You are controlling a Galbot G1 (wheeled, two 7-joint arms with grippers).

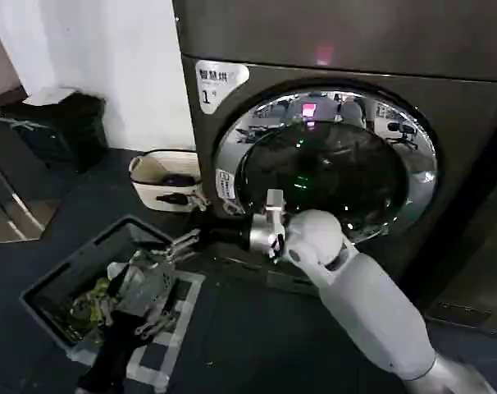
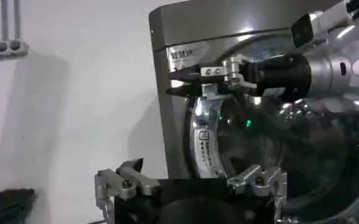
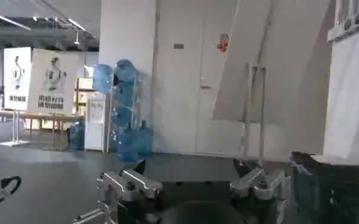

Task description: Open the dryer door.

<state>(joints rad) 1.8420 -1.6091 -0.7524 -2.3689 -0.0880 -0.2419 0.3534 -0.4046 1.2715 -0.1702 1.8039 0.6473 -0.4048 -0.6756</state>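
White wall [image 1: 109, 57] runs behind and to my left. Dark floor [image 1: 257, 336] under me. A black bin stands at the wall's foot; just beside it sits a cream basket [image 1: 162, 176] with dark items inside. Near my left side, a grey crate [image 1: 76, 275] on a pale checked mat [image 1: 179, 324].

Looking out the other way: an open hall, grey floor [image 3: 51, 176], ceiling strip lights [image 3: 14, 21], stacked blue water bottles [image 3: 121, 112], a white poster [image 3: 54, 76], a long table [image 3: 30, 119], pale double doors [image 3: 194, 91].
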